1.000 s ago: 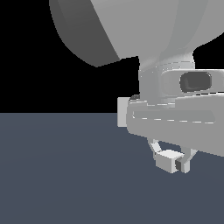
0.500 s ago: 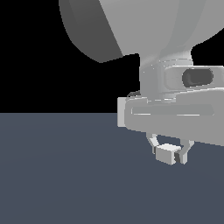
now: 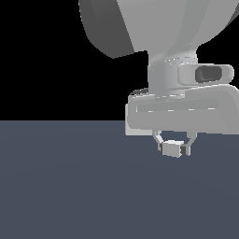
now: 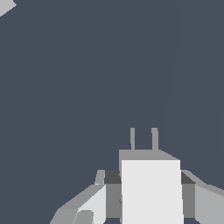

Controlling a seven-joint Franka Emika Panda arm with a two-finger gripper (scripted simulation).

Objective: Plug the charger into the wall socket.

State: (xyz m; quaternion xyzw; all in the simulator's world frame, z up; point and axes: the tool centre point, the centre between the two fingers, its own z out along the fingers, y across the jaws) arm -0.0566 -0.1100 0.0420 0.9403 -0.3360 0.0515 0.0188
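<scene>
My gripper is shut on the charger, a small white-grey box held between the two fingers above the dark floor. In the wrist view the charger fills the gap of the gripper, and its two prongs stick out away from the camera. The wall socket shows only in part. It is a pale edge behind the hand in the exterior view and a pale corner far from the prongs in the wrist view.
The arm's large grey body fills the upper part of the exterior view's right. A flat dark blue-grey floor spreads below, with black background above it.
The gripper has lifted with the charger in it and shifted toward the exterior view's left. The grip on the charger is unchanged.
</scene>
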